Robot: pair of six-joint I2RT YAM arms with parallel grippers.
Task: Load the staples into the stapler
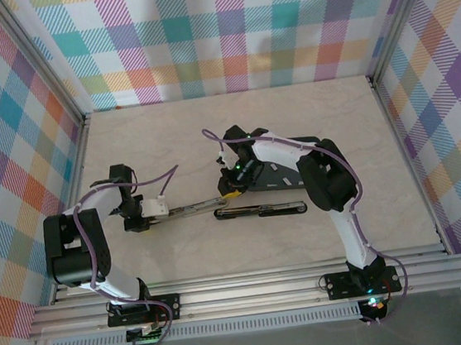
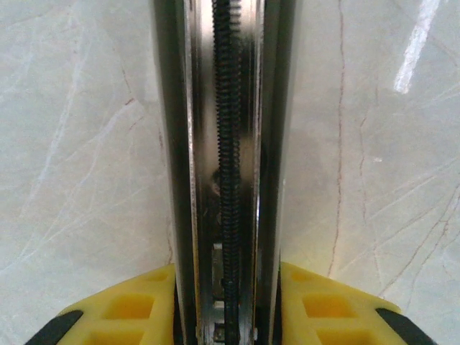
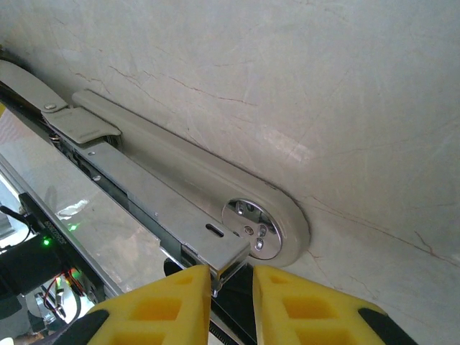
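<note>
Stapler (image 1: 260, 211) lies near the middle of the table (image 1: 168, 138) in the top view. It is a long dark body placed left to right, just below the right gripper (image 1: 233, 190). The bright metal rail (image 1: 194, 207) to its left belongs to a second, pale grey stapler between the two grippers.

In the left wrist view I see this rail going up through the middle of the frame, an open channel with a black coil spring (image 2: 228, 108) inside it. The yellow fingers (image 2: 129, 309) sit at the lower edge, one on each side, pressed against the walls of the rail, so the left gripper is grasping the rail. Whether staples lie in the channel I cannot tell.

In the right wrist view the base (image 3: 180, 162) of this second stapler looks pale grey and goes from the upper left to the centre, with a round anvil plate (image 3: 251, 228) at its rounded end. At the lower edge the right fingers (image 3: 172, 302) stand close together, closing on the metal nose (image 3: 219, 251) just above that plate.
</note>
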